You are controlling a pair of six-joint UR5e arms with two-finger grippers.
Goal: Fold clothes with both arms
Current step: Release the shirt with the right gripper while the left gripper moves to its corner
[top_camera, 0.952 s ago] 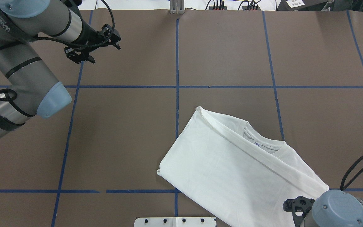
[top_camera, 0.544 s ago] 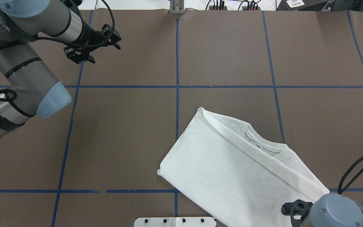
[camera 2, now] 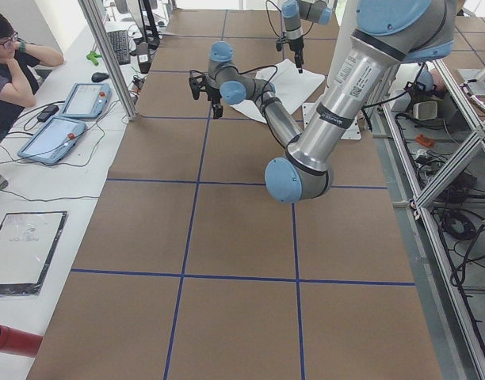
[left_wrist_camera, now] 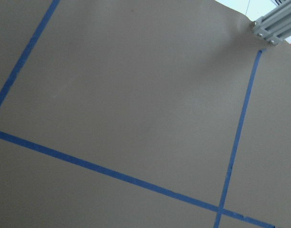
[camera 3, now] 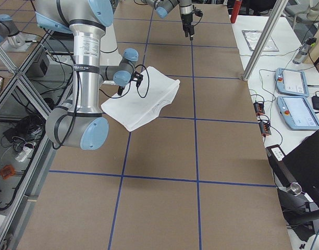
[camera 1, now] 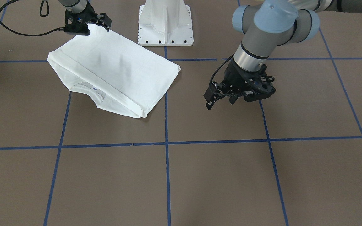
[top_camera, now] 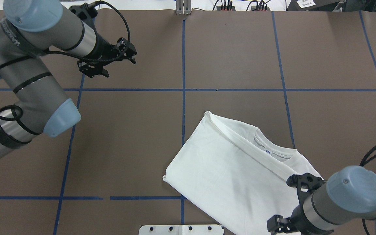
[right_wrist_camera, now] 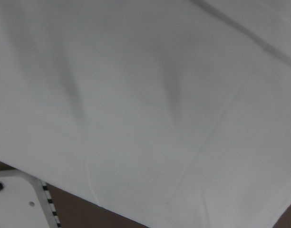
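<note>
Movement: my right tool (camera 1: 88, 25) came over T-shirt (top_camera: 233, 169) corner, jaws apart, empty. Left tool (top_camera: 117, 67) agape too; fold grasp next, I reckon.

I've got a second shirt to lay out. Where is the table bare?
Free: the row of taped squares farthest from the robot, and the square on the robot's right beyond the T-shirt. Crowded: near the white pedestal, where the right end effector is at the shirt's corner. The left end effector hangs over the left side.
</note>
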